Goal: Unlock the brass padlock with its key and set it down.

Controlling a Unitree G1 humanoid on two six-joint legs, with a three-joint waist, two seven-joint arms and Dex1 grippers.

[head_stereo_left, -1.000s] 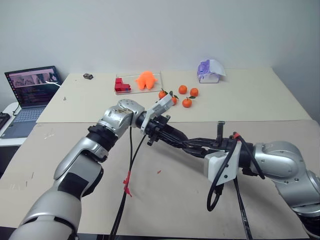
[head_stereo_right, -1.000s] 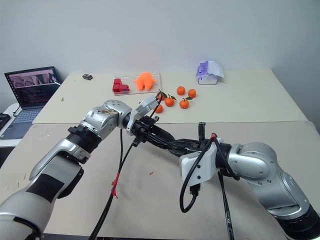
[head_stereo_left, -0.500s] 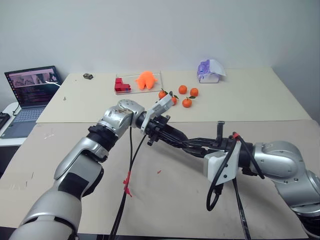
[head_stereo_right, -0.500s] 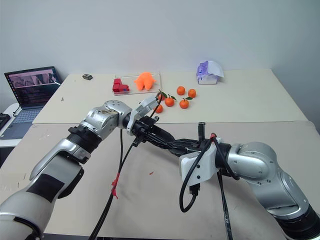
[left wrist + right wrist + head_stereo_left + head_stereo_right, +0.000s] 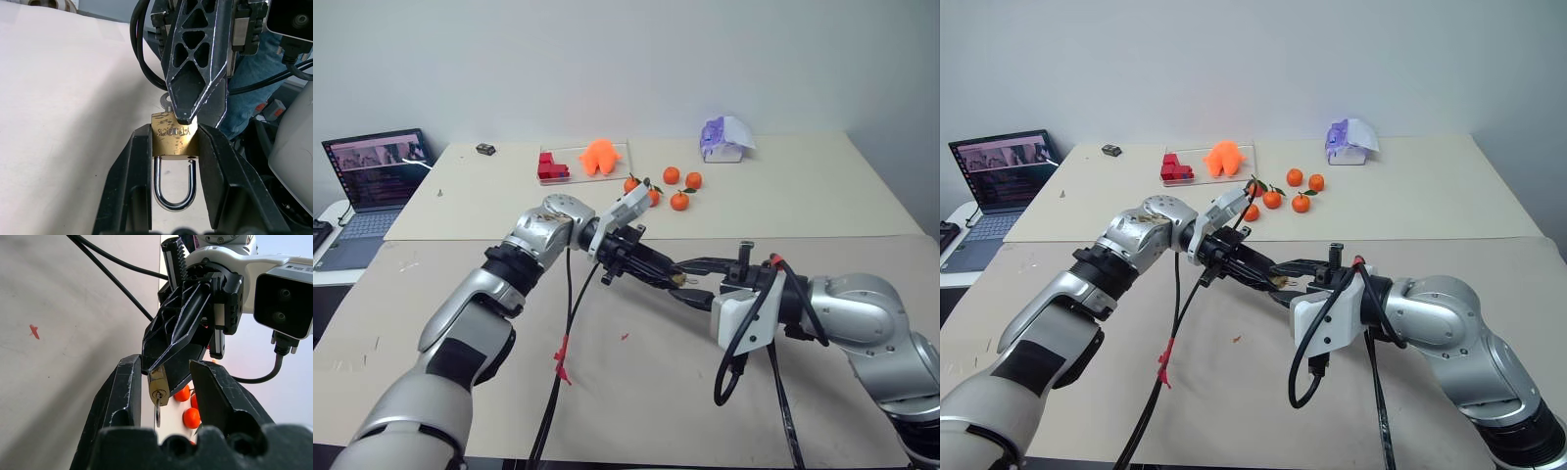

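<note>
- Two benches are seen: a near bench (image 5: 460, 392) under the arms and a far bench (image 5: 803, 196) behind it, pushed together.
- One open laptop (image 5: 374, 171) stands at the far left on a side surface; the text on its screen is too small to be read.
- One left hand (image 5: 173, 142) is closed on the brass padlock (image 5: 174, 138), the body being clamped between its two black fingers (image 5: 137, 181) above the near bench, between the two arms.
- One right hand (image 5: 164, 382) is held with its fingers (image 5: 124, 396) parted on either side of the padlock and gripping nothing; whether they touch the brass cannot be told.
- On the padlock body stamped letters are seen upside down in the left wrist view and cannot be read with certainty.
- The silvery shackle (image 5: 174, 188) is seen sprung free at one end.
- One key (image 5: 157, 413) is seen hanging from the keyhole; its round, holed head is made out.
- Six tangerines (image 5: 672, 175) are counted on the far bench, one partly hidden behind the left hand.
- One red block object (image 5: 550, 166) and one orange soft toy (image 5: 599, 155) lie on a clear tray (image 5: 619, 149).
- One purple-and-white packet (image 5: 724, 138) lies nearby; no label can be read.
- One small dark object (image 5: 485, 149) is too small to be identified.
- One red scrap (image 5: 625, 337) lies on the near bench.
</note>
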